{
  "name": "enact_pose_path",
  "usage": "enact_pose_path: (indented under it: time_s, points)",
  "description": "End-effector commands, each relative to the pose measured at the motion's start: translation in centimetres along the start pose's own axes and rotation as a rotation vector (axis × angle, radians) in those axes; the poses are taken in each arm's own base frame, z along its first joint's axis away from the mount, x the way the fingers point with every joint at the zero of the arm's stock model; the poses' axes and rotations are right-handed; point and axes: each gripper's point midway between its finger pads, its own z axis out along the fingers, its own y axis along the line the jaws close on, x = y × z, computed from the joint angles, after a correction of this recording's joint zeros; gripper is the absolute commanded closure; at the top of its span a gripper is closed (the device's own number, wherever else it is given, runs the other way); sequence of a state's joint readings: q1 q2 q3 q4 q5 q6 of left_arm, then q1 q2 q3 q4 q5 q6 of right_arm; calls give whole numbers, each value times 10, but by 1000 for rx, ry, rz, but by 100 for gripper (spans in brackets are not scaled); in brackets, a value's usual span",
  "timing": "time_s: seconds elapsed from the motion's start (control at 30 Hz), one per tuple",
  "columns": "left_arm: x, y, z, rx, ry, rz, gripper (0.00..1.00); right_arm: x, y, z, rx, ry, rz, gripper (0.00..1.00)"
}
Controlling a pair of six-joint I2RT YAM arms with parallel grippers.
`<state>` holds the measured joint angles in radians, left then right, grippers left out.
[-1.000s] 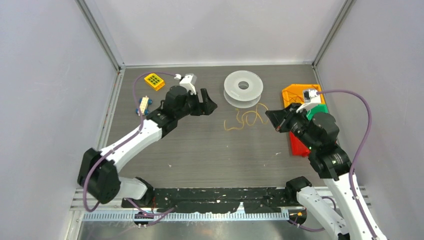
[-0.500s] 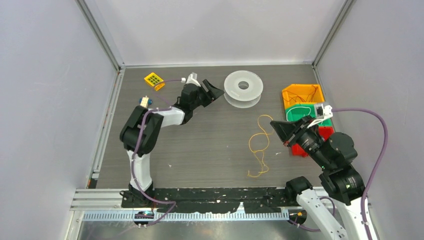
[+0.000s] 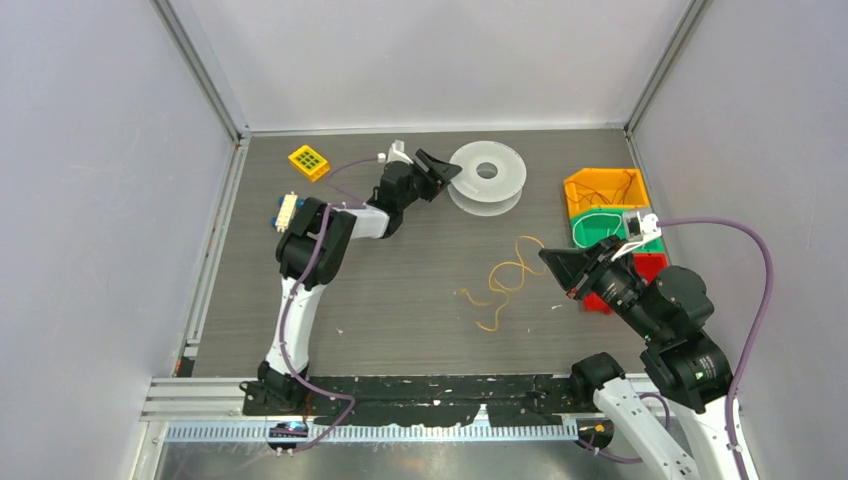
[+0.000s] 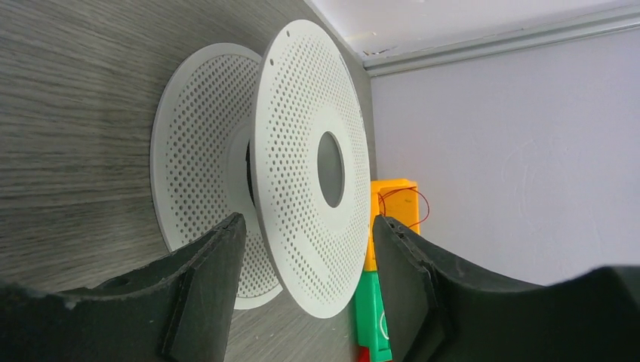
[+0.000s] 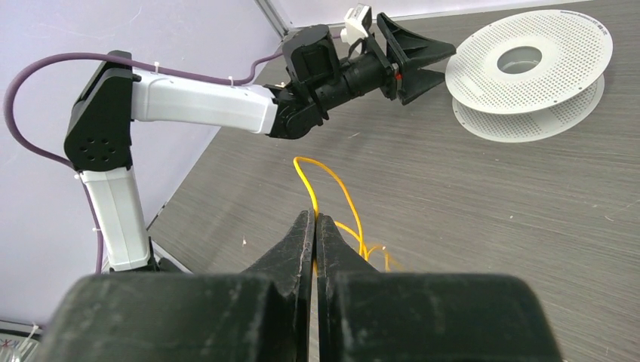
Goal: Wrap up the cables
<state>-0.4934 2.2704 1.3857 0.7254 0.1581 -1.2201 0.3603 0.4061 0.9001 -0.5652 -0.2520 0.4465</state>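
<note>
The thin yellow-orange wire (image 3: pixel 503 281) lies in curls on the grey table, one end rising to my right gripper (image 3: pixel 549 259). In the right wrist view the right gripper (image 5: pixel 314 219) is shut on the wire (image 5: pixel 333 185), which loops out ahead of the tips. A white perforated spool (image 3: pixel 487 175) lies flat at the back. My left gripper (image 3: pixel 450 170) is open at the spool's left rim. In the left wrist view the left gripper (image 4: pixel 308 220) has its jaws spread either side of the spool's upper flange (image 4: pixel 302 181), not touching it.
Orange (image 3: pixel 603 187), green (image 3: pixel 598 226) and red (image 3: pixel 598 299) bins stand at the right, holding thin wires. A yellow keypad block (image 3: pixel 309 161) and a small cream toy car lie at the back left. Enclosure walls close in the table.
My left gripper has moved right and back to the spool's rim. My right gripper has drawn the wire away from the spool toward the table's middle.
</note>
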Motion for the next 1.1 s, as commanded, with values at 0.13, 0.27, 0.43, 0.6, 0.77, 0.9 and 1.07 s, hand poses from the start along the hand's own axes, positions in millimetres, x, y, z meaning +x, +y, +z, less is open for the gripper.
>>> enact_pose_path:
  time_s: [0.13,0.27,0.43,0.6,0.77,0.9,1.07]
  points:
    - [-2,-10,16,118,-32,-75,43,-19,8,-4,-9,-42,-30,94]
    - [-2,-24,23,167,-18,-52,50,-17,5,-2,-1,-42,-30,95]
    - [-5,-45,21,227,-11,1,80,-14,2,-1,6,-39,-28,95]
    - [-19,-69,-8,233,-48,61,100,-14,0,-2,19,-47,-22,95]
    - [-35,-91,-45,207,-59,112,100,-17,-3,-6,40,-71,-24,95]
    - [-42,-105,-87,66,-38,278,100,-19,-7,-10,69,-71,-42,95]
    - [-49,-126,-150,-122,-39,546,100,-18,-14,-18,112,-60,-72,95]
